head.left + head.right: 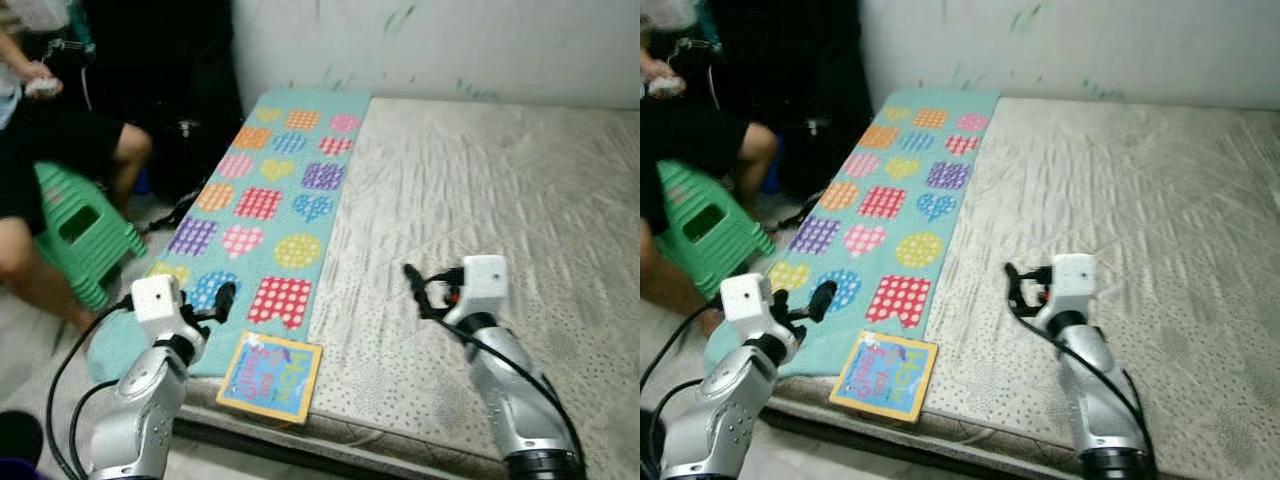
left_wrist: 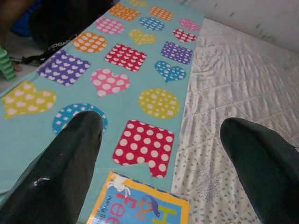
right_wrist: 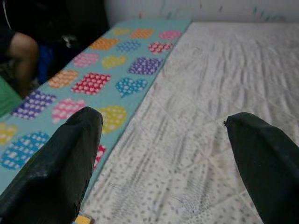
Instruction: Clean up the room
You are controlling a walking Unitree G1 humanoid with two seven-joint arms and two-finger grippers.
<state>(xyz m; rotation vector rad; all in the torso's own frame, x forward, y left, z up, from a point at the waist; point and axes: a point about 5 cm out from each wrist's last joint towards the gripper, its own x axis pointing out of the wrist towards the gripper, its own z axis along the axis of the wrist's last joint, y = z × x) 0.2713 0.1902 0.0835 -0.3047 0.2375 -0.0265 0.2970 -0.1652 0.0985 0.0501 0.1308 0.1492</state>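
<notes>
A picture book (image 1: 270, 375) with a blue cover and orange border lies flat at the near edge of the mattress (image 1: 500, 190), by the end of a teal mat (image 1: 282, 175) printed with dotted hearts, circles and squares. My left gripper (image 1: 220, 302) hovers open just left of the book, over the mat's near corner. In the left wrist view its fingers (image 2: 77, 154) stand wide apart with the book (image 2: 140, 207) below them. My right gripper (image 1: 415, 285) is open above the bare mattress, to the right of the book, with nothing held.
A person (image 1: 40, 150) sits on a green plastic stool (image 1: 85, 235) on the floor at the left. Dark bags and a cable (image 1: 185, 160) lie beside the bed. A white wall (image 1: 450, 40) runs behind the mattress.
</notes>
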